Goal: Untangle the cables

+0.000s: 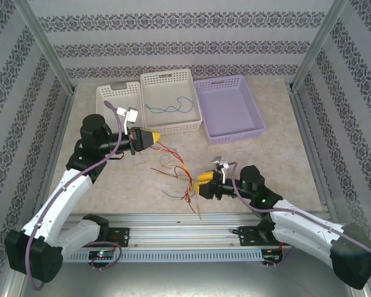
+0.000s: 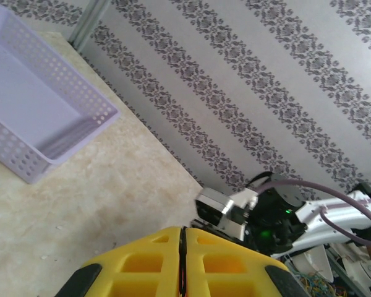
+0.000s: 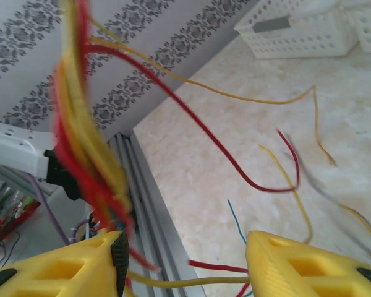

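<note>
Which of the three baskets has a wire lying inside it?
The middle white basket: a blue wire lies on its floor. No wire shows in the smaller white basket or the purple basket.

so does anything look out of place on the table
Yes: the red and yellow cables hang in a knot over the table from the left gripper toward the right gripper, outside any basket, while one blue cable lies alone in the middle white basket.
</note>
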`<action>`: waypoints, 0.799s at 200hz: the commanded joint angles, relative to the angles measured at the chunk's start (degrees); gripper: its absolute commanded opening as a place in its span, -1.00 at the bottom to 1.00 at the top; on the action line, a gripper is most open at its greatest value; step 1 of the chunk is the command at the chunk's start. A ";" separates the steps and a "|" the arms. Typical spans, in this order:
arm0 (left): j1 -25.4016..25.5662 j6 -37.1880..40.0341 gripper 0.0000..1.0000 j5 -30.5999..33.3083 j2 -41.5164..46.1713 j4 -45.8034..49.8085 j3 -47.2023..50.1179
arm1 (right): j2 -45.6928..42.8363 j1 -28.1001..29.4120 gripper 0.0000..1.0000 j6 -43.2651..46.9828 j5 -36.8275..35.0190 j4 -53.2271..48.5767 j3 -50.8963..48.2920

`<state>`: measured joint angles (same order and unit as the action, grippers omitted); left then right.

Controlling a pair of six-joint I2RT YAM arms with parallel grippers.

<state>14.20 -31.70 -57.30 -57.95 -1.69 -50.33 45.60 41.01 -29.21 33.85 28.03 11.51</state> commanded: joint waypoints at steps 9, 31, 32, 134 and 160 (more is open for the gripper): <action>-0.77 0.66 -1.00 1.65 -2.26 -0.20 -4.29 | 0.57 1.67 0.08 3.63 0.21 2.09 -0.59; -0.84 0.59 -1.00 1.83 -3.64 -0.84 -5.95 | 2.89 2.23 0.05 5.05 -0.35 0.66 0.52; -0.84 0.59 -1.00 1.79 -3.74 -0.89 -5.98 | 2.99 2.27 0.05 5.09 -0.36 0.64 0.53; -2.84 -3.63 -1.00 -0.56 -3.62 -8.39 -3.08 | 14.85 5.97 -0.05 9.89 -7.13 -0.88 3.76; -3.07 -4.66 -1.00 -1.19 -3.64 -10.00 -2.27 | 16.94 6.75 -0.06 10.89 -12.52 -0.74 4.58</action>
<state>11.88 -34.48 -56.51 -62.72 -6.35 -53.60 61.32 46.83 -20.97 27.24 26.81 14.20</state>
